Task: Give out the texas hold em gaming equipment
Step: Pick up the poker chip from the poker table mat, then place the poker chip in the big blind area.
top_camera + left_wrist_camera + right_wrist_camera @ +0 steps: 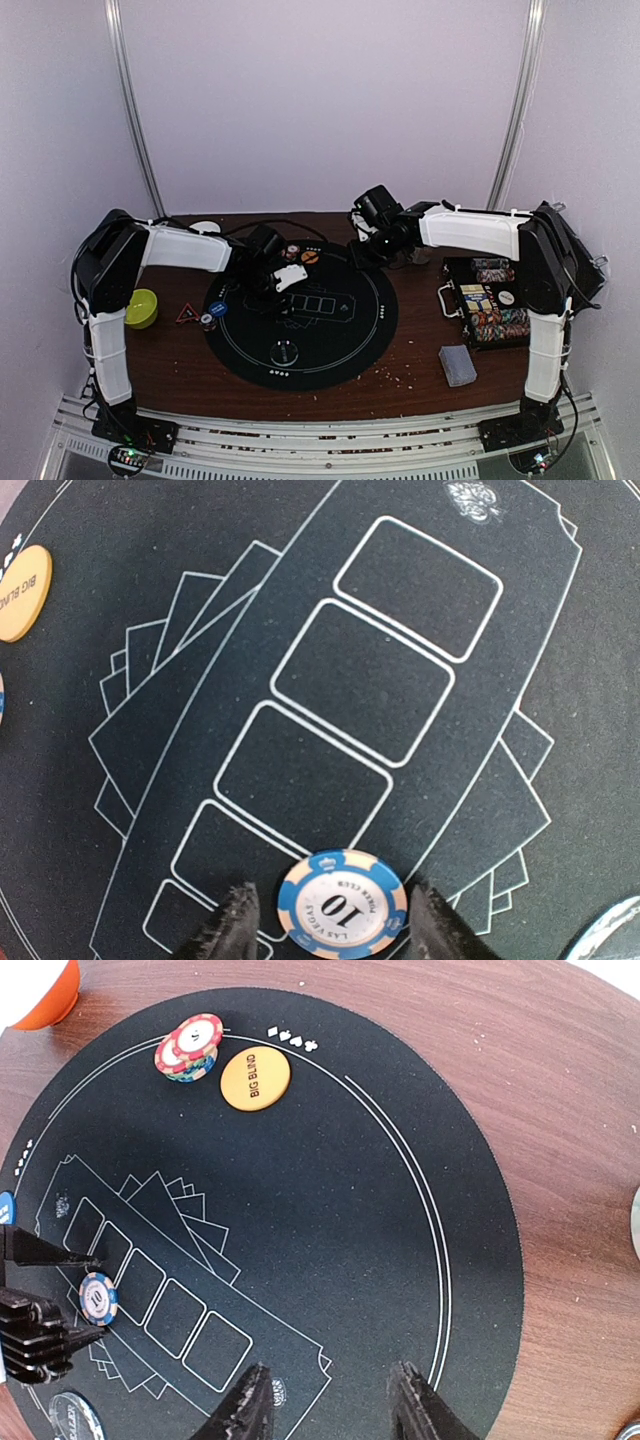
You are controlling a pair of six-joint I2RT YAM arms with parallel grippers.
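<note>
Top view: left tool [284, 296] low over the black mat [370, 325], centre-left. Right tool [366, 250] at the mat's upper edge. Card deck [458, 365] on the desk [170, 370], lower right.

Left wrist: blue chip [342, 902] flat on the mat, bottom centre, between fingers [235, 925] standing apart, slim gaps either side. Judged step: dealing out this chip. Next needs a square squeeze on its rim, or a straight lift away.

Right wrist: right tool [330, 1400] apart, empty. Chip stack [188, 1045] and orange disc [255, 1080] upper left.
</note>
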